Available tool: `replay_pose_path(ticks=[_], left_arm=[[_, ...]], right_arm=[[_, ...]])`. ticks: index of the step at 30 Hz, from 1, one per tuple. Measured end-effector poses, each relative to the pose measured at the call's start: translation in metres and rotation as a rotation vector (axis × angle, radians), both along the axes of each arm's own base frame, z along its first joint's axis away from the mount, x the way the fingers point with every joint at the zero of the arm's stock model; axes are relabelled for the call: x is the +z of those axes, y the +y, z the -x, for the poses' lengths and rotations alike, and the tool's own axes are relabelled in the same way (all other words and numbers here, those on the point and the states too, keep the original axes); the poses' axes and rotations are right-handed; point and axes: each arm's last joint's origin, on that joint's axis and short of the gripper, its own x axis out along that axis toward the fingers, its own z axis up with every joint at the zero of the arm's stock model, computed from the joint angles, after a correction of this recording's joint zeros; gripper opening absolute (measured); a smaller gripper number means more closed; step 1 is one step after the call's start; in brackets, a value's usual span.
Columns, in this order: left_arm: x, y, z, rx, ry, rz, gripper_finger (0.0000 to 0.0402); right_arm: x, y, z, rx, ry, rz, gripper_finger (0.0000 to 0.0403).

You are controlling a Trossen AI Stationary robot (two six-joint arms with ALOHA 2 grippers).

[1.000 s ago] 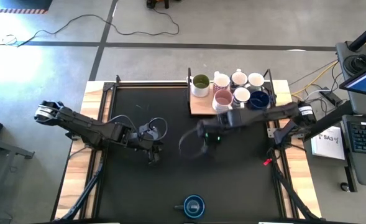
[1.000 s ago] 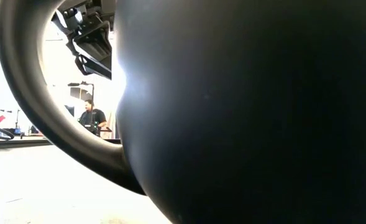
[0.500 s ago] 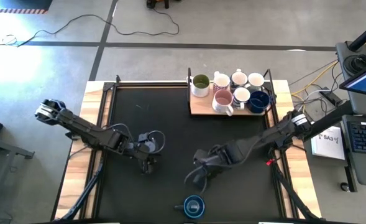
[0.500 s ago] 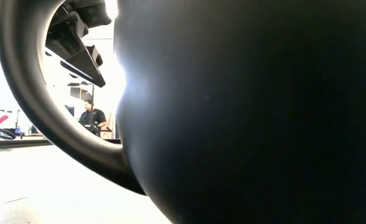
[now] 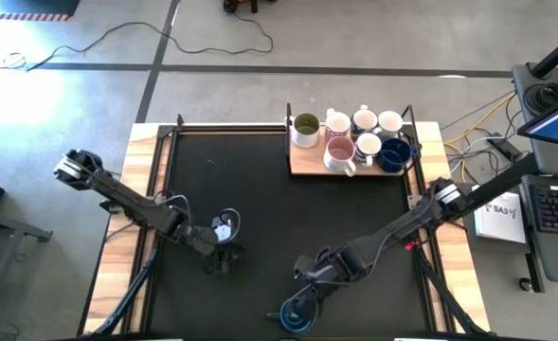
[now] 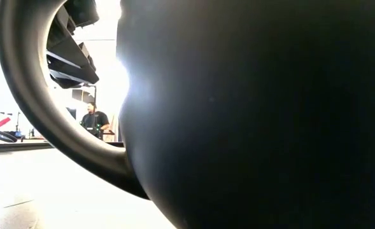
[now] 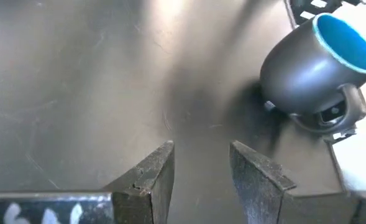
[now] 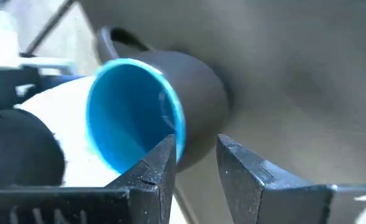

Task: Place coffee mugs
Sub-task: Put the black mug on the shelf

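**Right hand at the blue mug, bottom of the frame**

Right hand (image 5: 302, 301) sits at the bottom centre of the high view, right by the dark mug with the blue inside (image 5: 295, 315). Fingers apart, nothing clamped, one on each side of the rim. Left hand (image 5: 224, 258) hangs lower left of centre over the black surface (image 5: 260, 189), fingers apart, empty. Seven other mugs (image 5: 354, 142) are bunched on the wooden board (image 5: 302, 167), upper right.

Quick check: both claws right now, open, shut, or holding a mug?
Left claw: open, empty, low over the black mat.
Right claw: open, closing in on the rim of the blue-lined mug, not gripping yet.
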Motion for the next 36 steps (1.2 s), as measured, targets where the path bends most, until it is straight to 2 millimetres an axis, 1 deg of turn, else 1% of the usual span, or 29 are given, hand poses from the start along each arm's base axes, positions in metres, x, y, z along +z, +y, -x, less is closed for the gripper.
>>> replay_pose_path(ticks=[4, 12, 20, 23, 27, 36], left_arm=[[0.001, -0.002, 0.000, -0.001, -0.007, 0.006, 0.0135], [0.003, -0.003, -0.001, -0.002, -0.012, 0.008, 0.0135], [0.003, -0.003, -0.001, -0.004, -0.012, 0.007, 0.0135], [0.003, -0.003, -0.001, -0.004, -0.013, 0.006, 0.0135], [0.003, -0.003, -0.001, -0.005, -0.012, 0.005, 0.0135], [0.002, -0.003, -0.001, -0.008, -0.010, -0.001, 0.0135]], right_arm=[[-0.008, 0.002, -0.001, 0.005, 0.021, 0.014, 0.0106], [-0.008, 0.003, -0.003, 0.007, 0.001, 0.009, 0.0107], [-0.017, 0.011, -0.008, 0.033, -0.005, -0.013, 0.0106], [-0.022, 0.012, -0.009, 0.044, 0.005, -0.001, 0.0101], [-0.025, 0.012, -0.010, 0.062, -0.002, 0.013, 0.0093], [-0.025, 0.009, -0.012, 0.046, -0.013, 0.040, 0.0062]])
